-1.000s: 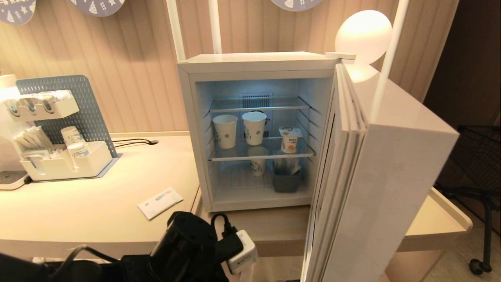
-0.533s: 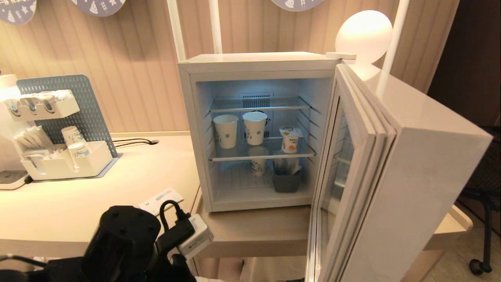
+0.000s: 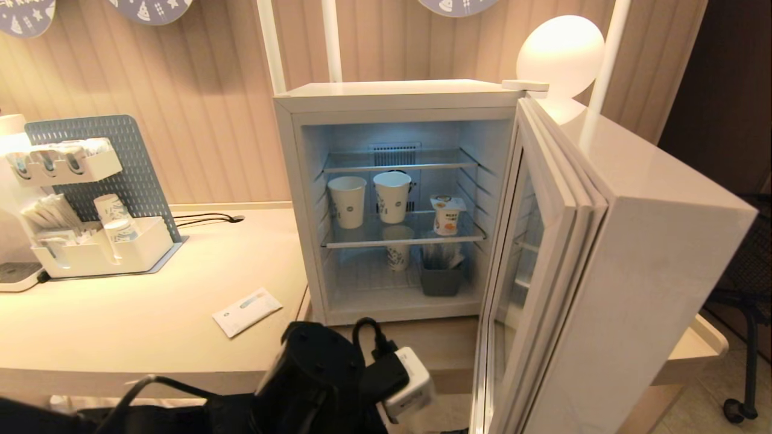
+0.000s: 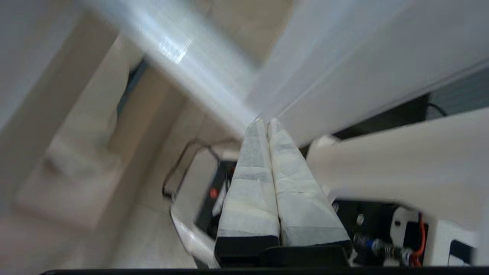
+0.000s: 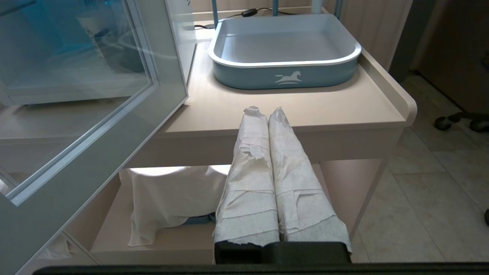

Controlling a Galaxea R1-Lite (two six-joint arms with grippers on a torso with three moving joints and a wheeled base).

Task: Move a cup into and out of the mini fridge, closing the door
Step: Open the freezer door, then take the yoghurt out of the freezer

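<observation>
The mini fridge [image 3: 398,96] stands open on the counter. Its door [image 3: 543,241] is swung out to the right, and its glass also fills one side of the right wrist view [image 5: 76,95]. The cup [image 3: 447,215], with its orange label, sits at the right of the middle glass shelf. My left arm [image 3: 338,380] is low at the counter's front edge before the fridge. Its gripper [image 4: 266,123] is shut and empty, tips close to blurred white surfaces. My right gripper [image 5: 263,111] is parked, shut and empty, before the counter edge beside the door.
Two taller paper cups [image 3: 369,200] share the cup's shelf. A third cup and a grey bin [image 3: 440,280] stand below. An organiser rack [image 3: 96,241] and a flat packet [image 3: 247,311] lie on the counter at left. A grey-blue tray [image 5: 248,78] sits right of the door.
The door has swung a little further open, so more of its inner window shows. My left arm swept left along the counter's front, then came back right to the bottom centre.
</observation>
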